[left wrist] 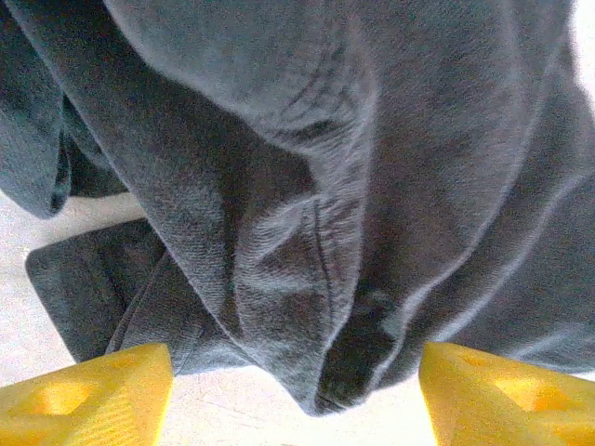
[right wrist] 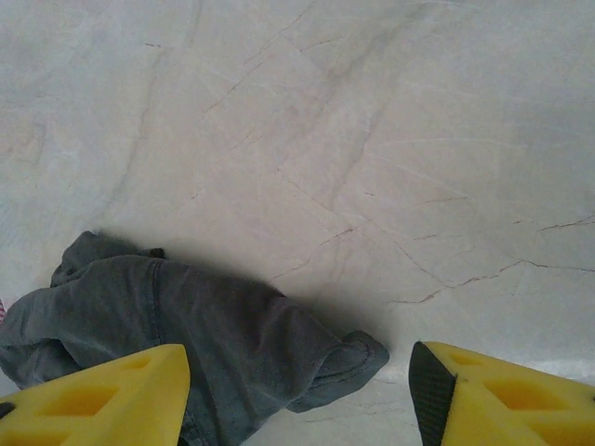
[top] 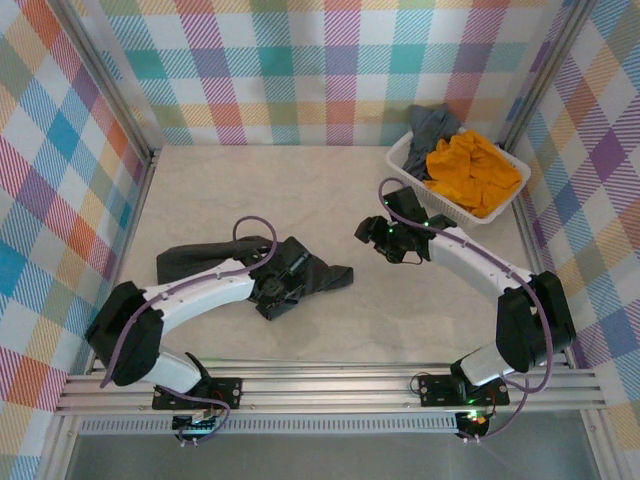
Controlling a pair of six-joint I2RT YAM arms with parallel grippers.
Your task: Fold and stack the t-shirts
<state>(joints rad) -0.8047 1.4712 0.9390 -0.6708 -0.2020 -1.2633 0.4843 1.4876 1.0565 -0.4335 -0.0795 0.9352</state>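
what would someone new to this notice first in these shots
The bright mustard-orange t-shirt heaped in the white basket at the far right of the table catches the eye first. Next comes the dark charcoal t-shirt, crumpled on the table nearer the left, with the left pincer open close over it.

Much of charcoal t-shirt [top: 325, 277] lies under left arm [top: 200, 290] (top view); mustard-orange t-shirt [top: 475, 170] partly covers slate grey t-shirt [top: 432, 122]

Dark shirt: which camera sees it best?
The top camera: it shows the dark shirt spread across the table, though the left arm covers its middle. The left wrist camera gives close-up folds; the right wrist camera catches one end.
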